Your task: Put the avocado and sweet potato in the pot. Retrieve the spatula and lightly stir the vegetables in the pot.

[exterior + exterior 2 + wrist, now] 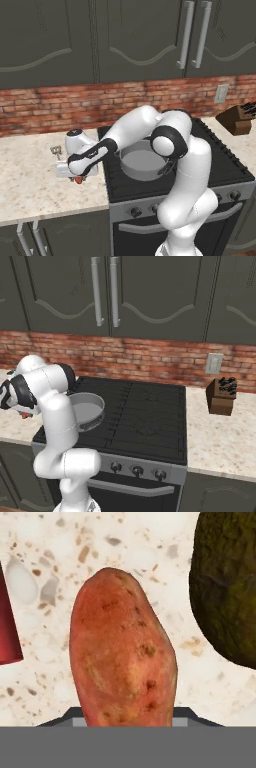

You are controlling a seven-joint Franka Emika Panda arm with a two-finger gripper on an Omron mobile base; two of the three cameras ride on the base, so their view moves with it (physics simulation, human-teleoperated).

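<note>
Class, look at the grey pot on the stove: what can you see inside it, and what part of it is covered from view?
The pot shows a bare grey floor with no vegetables in it. The arm covers its right rim, so that edge cannot be checked. The sweet potato and avocado lie on the counter.

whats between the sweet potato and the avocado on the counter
Nothing: in the hand view only bare speckled counter separates the sweet potato from the avocado.

Black stove (pixel 145 411) btwn speckled counters (pixel 30 185), brick backsplash (pixel 150 358), knife block (pixel 221 396) at right, dark cabinets (pixel 60 40) above.
</note>
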